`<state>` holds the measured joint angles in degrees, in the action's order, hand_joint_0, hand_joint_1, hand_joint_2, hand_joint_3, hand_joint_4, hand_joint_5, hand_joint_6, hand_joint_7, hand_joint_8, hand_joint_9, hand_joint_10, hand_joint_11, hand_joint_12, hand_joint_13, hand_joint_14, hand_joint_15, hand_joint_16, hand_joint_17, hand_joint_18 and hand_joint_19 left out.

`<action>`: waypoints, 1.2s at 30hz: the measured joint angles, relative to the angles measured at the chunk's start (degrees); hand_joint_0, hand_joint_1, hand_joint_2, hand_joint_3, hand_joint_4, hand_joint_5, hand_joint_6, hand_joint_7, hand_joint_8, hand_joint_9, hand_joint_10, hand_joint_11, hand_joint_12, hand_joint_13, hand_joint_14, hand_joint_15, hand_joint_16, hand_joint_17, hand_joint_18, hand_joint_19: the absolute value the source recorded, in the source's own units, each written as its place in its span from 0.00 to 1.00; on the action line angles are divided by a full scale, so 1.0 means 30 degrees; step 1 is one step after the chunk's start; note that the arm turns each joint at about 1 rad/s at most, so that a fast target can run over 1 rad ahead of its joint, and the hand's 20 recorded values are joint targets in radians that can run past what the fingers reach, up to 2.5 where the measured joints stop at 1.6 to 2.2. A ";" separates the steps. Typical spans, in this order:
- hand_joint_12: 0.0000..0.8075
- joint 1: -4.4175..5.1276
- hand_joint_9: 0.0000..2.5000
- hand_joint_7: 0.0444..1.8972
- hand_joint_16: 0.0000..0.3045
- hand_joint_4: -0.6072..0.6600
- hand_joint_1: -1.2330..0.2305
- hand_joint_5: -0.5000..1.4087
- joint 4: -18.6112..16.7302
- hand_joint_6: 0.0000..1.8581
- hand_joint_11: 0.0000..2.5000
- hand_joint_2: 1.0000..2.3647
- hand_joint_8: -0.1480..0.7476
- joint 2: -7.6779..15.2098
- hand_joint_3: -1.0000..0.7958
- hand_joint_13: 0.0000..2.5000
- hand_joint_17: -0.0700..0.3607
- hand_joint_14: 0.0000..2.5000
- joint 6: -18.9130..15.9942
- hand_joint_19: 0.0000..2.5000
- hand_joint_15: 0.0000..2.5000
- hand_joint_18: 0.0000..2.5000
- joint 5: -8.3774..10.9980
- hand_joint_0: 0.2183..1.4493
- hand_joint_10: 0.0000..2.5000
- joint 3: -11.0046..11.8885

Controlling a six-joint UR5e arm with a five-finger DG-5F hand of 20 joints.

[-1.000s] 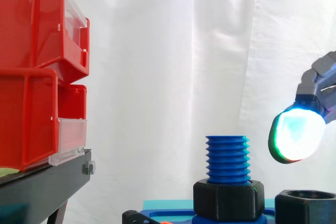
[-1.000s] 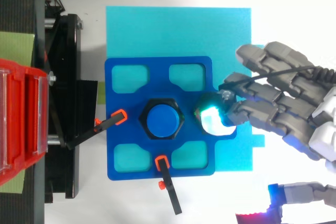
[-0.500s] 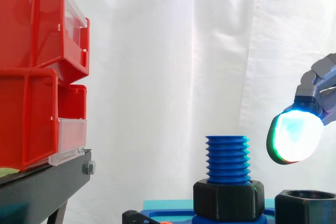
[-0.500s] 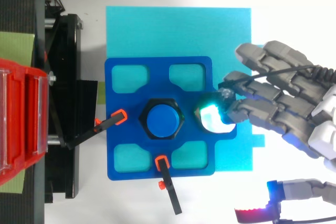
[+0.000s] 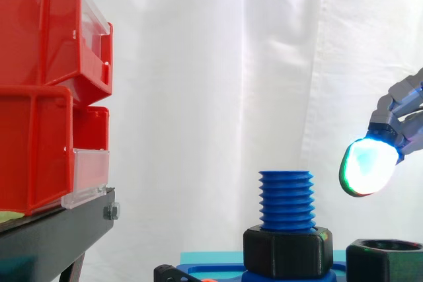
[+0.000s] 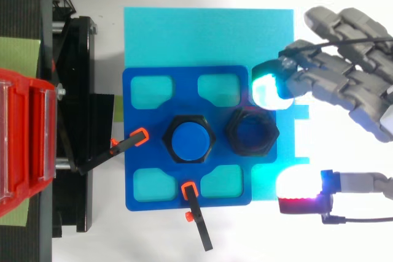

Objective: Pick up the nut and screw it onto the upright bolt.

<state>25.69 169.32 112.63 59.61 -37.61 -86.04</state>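
Just beside the blue bolt (image 6: pixel 189 138) sits the black nut (image 6: pixel 252 134), loose on the blue plate (image 6: pixel 184 99). It looks hard and light; grab its flat sides. Past it, the hand (image 6: pixel 350 87) hangs, fingers (image 6: pixel 270 89) wide, holding nothing.

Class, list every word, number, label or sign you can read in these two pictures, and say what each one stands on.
None: there is no readable text in either view.
The red bins, the blue bolt, the loose black nut, the blue base plate and the hand all show plain surfaces, without words, numbers or signs.
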 measured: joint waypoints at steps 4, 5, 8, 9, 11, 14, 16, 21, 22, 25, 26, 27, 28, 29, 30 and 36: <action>0.47 0.0038 0.13 0.40 0.15 0.69 0.39 0.14 -0.0160 0.27 0.00 0.00 0.52 0.0005 0.28 0.13 0.40 0.00 0.0026 0.00 0.00 0.05 0.0317 0.17 0.00 -0.0001; 0.47 0.0059 0.13 0.40 0.15 0.69 0.40 0.14 -0.0231 0.27 0.00 0.00 0.52 0.0008 0.28 0.13 0.40 0.00 0.0047 0.00 0.00 0.06 0.0365 0.17 0.00 -0.0001; 0.47 0.0144 0.13 0.40 0.15 0.69 0.40 0.14 -0.0539 0.27 0.00 0.00 0.52 0.0011 0.28 0.13 0.40 0.00 0.0185 0.00 0.00 0.06 0.0604 0.17 0.00 -0.0036; 0.47 0.0187 0.13 0.40 0.15 0.69 0.40 0.14 -0.0737 0.27 0.00 0.00 0.52 0.0011 0.28 0.13 0.40 0.00 0.0289 0.00 0.00 0.06 0.0725 0.17 0.00 -0.0100; 0.47 0.0269 0.13 0.40 0.15 0.69 0.40 0.14 -0.1196 0.27 0.00 0.00 0.52 0.0014 0.28 0.13 0.40 0.00 0.0541 0.00 0.00 0.06 0.0881 0.17 0.00 -0.0262; 0.47 0.0435 0.13 0.40 0.15 0.69 0.40 0.14 -0.2354 0.27 0.00 0.00 0.52 0.0016 0.28 0.13 0.40 0.00 0.1231 0.00 0.00 0.06 0.1102 0.17 0.00 -0.0596; 0.47 0.0563 0.13 0.40 0.15 0.69 0.40 0.14 -0.3327 0.27 0.00 0.00 0.52 0.0016 0.28 0.13 0.40 0.00 0.1786 0.00 0.00 0.06 0.1299 0.17 0.00 -0.0859; 0.48 0.0798 0.13 0.40 0.15 0.69 0.41 0.14 -0.5697 0.27 0.00 0.00 0.52 0.0017 0.28 0.13 0.40 0.00 0.3308 0.00 0.00 0.06 0.1653 0.17 0.00 -0.1373; 0.47 0.0819 0.13 0.40 0.15 0.69 0.41 0.14 -0.5962 0.27 0.00 0.00 0.52 0.0015 0.28 0.13 0.40 0.00 0.3483 0.00 0.00 0.06 0.1681 0.17 0.00 -0.1412; 0.47 0.0856 0.13 0.40 0.15 0.69 0.41 0.14 -0.6440 0.27 0.00 0.00 0.52 0.0016 0.28 0.14 0.40 0.00 0.3688 0.00 0.00 0.06 0.1866 0.17 0.00 -0.1474; 0.48 0.0858 0.13 0.40 0.15 0.69 0.41 0.14 -0.6512 0.27 0.00 0.00 0.52 0.0016 0.28 0.14 0.40 0.00 0.3672 0.00 0.00 0.06 0.1977 0.17 0.00 -0.1481; 0.48 0.0854 0.13 0.40 0.15 0.69 0.41 0.14 -0.6585 0.27 0.00 0.00 0.52 0.0016 0.28 0.14 0.40 0.00 0.3626 0.00 0.00 0.06 0.2183 0.17 0.00 -0.1486; 0.48 0.0855 0.13 0.40 0.15 0.69 0.41 0.14 -0.6640 0.27 0.00 0.00 0.52 0.0016 0.28 0.14 0.40 0.00 0.3581 0.00 0.00 0.06 0.2375 0.17 0.00 -0.1486; 0.48 0.0856 0.13 0.40 0.15 0.69 0.41 0.14 -0.6693 0.27 0.00 0.00 0.52 0.0016 0.28 0.14 0.40 0.00 0.3549 0.00 0.00 0.07 0.2584 0.17 0.00 -0.1487; 0.48 0.0854 0.13 0.40 0.15 0.69 0.41 0.14 -0.6767 0.27 0.00 0.00 0.52 0.0016 0.28 0.14 0.40 0.00 0.3529 0.00 0.00 0.07 0.2890 0.17 0.00 -0.1488; 0.48 0.0921 0.13 0.40 0.15 0.69 0.41 0.14 -0.6991 0.27 0.00 0.00 0.52 0.0034 0.28 0.14 0.40 0.00 0.3686 0.00 0.00 0.07 0.3723 0.17 0.00 -0.1496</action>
<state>28.45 148.35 112.73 70.67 -26.44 -90.53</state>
